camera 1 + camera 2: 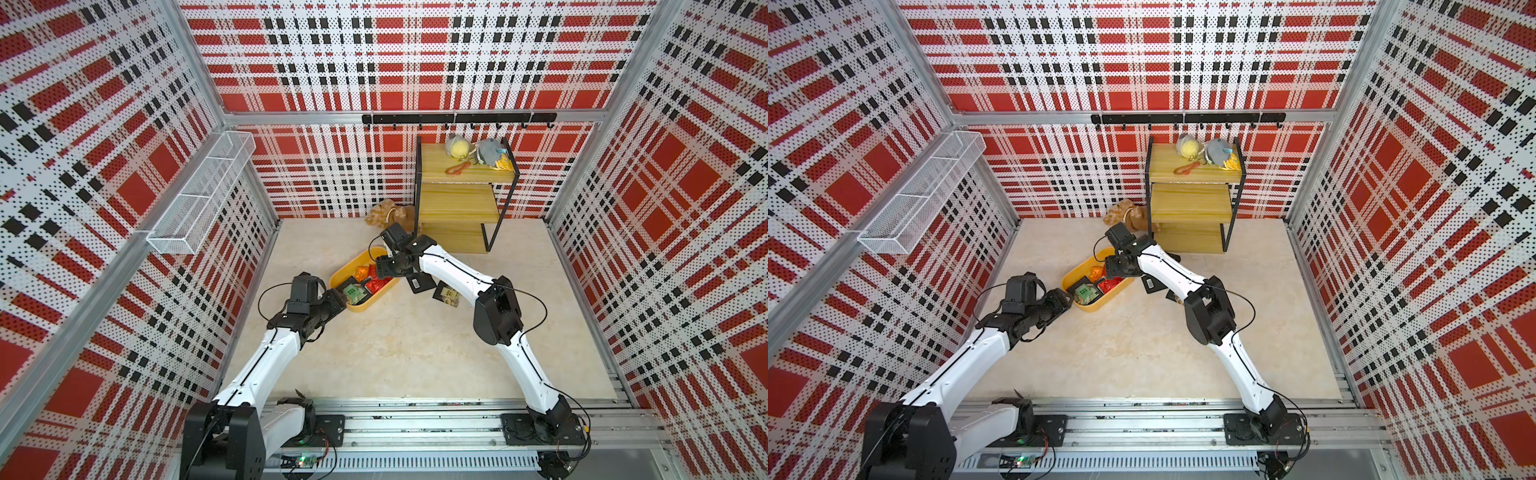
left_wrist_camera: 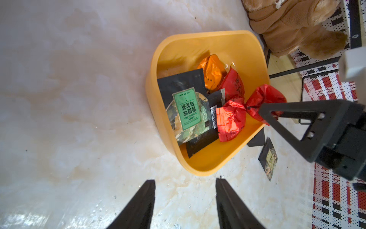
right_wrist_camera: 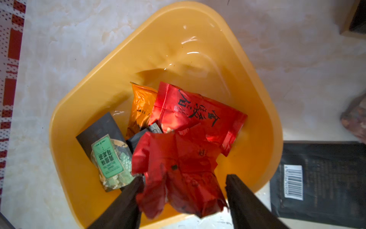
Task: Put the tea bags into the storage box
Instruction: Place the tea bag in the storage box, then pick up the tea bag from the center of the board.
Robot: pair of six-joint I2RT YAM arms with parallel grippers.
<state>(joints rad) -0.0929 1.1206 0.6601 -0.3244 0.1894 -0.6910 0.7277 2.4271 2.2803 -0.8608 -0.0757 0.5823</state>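
The yellow storage box [image 1: 338, 276] [image 1: 1073, 276] [image 2: 152, 79] [image 3: 65, 119] holds several tea bags: a black one with a green label [image 2: 188, 111] [image 3: 109, 156], an orange one [image 2: 213, 71] [image 3: 142, 105] and red foil ones [image 2: 230, 119] [image 3: 190, 111]. My right gripper [image 3: 184, 178] [image 1: 384, 270] hangs open over the box's right rim. A crumpled, blurred red tea bag [image 3: 182, 188] [image 2: 263, 97] is loose between its fingers, with a gap on one side. My left gripper [image 2: 185, 180] [image 1: 340, 301] is open and holds nothing, low over the table just short of the box's near end.
A black barcode tea bag [image 1: 417, 283] [image 3: 316, 178] and a black windowed one [image 1: 446, 294] [image 2: 269, 158] lie on the table right of the box. Behind the box lie a tan plush toy [image 1: 388, 212] and a wooden tiered shelf [image 1: 457, 203]. A wire basket [image 1: 199, 199] hangs on the left wall.
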